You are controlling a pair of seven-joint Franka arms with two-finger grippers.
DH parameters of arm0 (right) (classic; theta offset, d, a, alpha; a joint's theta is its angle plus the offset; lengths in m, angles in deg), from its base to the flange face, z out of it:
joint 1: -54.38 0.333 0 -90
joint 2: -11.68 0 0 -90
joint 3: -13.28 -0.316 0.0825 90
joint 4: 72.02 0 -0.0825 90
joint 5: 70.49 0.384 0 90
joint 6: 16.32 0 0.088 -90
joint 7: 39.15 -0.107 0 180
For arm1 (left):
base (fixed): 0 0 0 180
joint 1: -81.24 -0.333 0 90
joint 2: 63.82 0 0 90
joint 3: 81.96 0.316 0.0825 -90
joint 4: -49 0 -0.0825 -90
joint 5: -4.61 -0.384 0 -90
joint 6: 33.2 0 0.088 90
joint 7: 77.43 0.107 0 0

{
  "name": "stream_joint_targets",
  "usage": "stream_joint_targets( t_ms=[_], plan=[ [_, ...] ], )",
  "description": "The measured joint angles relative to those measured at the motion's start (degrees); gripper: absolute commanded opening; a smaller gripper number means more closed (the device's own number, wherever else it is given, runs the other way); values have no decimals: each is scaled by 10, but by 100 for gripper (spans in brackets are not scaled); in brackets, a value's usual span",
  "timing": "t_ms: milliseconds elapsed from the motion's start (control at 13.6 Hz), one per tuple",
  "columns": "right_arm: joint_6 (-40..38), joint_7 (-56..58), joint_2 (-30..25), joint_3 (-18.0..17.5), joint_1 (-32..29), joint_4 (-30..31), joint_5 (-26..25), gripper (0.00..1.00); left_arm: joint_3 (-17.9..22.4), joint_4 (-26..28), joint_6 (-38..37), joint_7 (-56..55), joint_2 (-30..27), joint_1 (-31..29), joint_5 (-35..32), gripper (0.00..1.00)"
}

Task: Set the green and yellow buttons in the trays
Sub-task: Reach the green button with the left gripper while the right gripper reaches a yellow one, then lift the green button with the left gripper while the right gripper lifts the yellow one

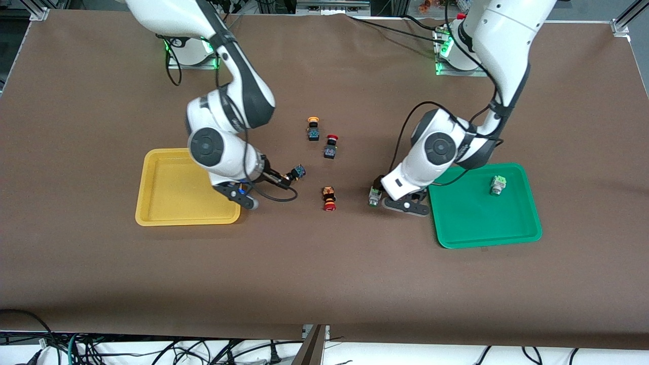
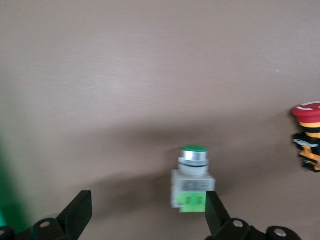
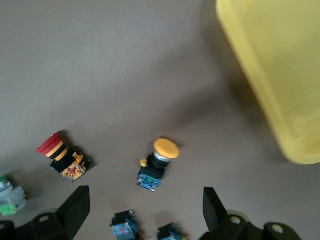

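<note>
Hovering spread, the left tool (image 2: 145,212) is over a green button (image 2: 192,179); the right tool (image 3: 142,210), also spread, over a yellow button (image 3: 157,164).

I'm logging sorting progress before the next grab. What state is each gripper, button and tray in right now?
Left gripper: open, holding nothing.
Right gripper: open, holding nothing.
Green-capped white-bodied pushbutton: on table, between left gripper's fingers, ungripped.
Second green-capped pushbutton: inside green plastic tray.
Orange-yellow-capped dark-bodied pushbutton: on table under right gripper.
Second orange-yellow-capped pushbutton: on table, untouched.
Yellow plastic tray: no button visible inside.
</note>
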Motion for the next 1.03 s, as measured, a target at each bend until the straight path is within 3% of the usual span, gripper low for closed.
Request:
stream_joint_targets(
  t_ms=[516,663,736,884,1031],
  plan=[
    [66,-32,68,1,27,9,24,100,1,-31,17,-1,56,33,-15,100],
    [72,-32,75,-1,28,12,42,100,1,-31,17,-4,58,37,-16,47],
    [74,-32,79,-1,28,13,46,99,1,-32,17,-6,58,37,-16,26],
    [76,-32,86,-3,28,14,49,93,1,-32,17,-13,58,37,-17,1],
    [81,-32,91,-8,28,15,56,87,3,-32,16,-15,58,37,-17,0]
  ],
)
